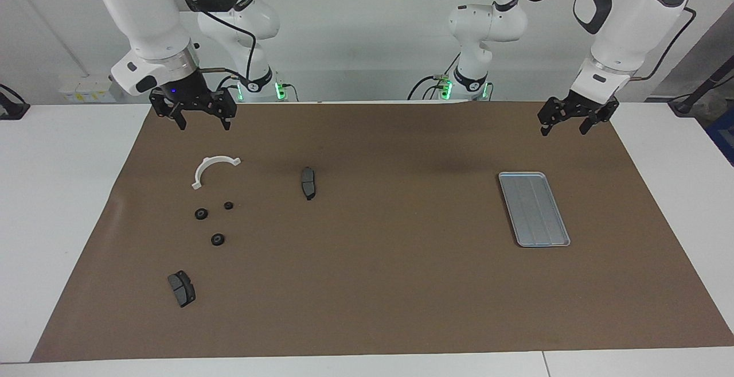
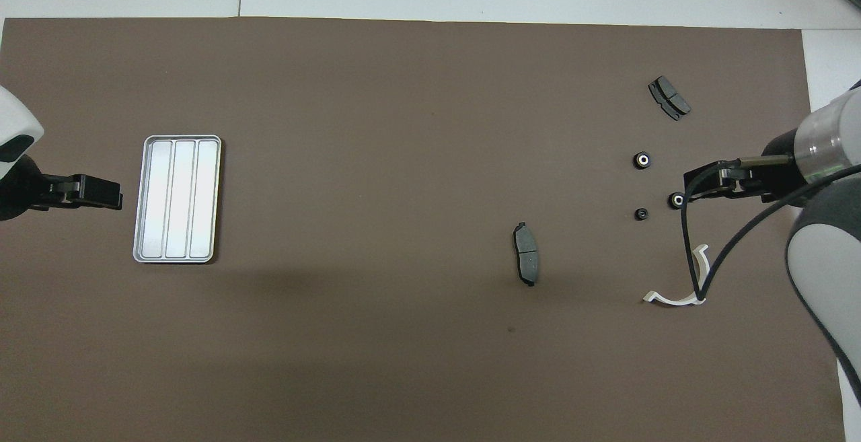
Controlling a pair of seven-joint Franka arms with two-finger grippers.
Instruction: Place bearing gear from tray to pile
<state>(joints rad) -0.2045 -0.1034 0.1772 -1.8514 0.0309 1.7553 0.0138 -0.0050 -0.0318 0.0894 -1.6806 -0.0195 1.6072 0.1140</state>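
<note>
The silver tray (image 1: 534,209) (image 2: 177,198) lies on the mat toward the left arm's end, and nothing lies in it. Three black bearing gears form the loose pile toward the right arm's end: one (image 1: 201,214) (image 2: 674,200), a smaller one (image 1: 229,205) (image 2: 641,213) and one (image 1: 218,239) (image 2: 642,159) farthest from the robots. My right gripper (image 1: 204,125) (image 2: 696,185) hangs open and empty, high over the mat. The left gripper (image 1: 564,129) (image 2: 107,193) waits open and empty in the air beside the tray.
A white curved bracket (image 1: 202,168) (image 2: 666,299) lies just nearer the robots than the gears. One dark brake pad (image 1: 308,183) (image 2: 527,262) sits mid-mat, another (image 1: 182,288) (image 2: 668,97) farther out than the gears. A brown mat (image 1: 373,285) covers the table.
</note>
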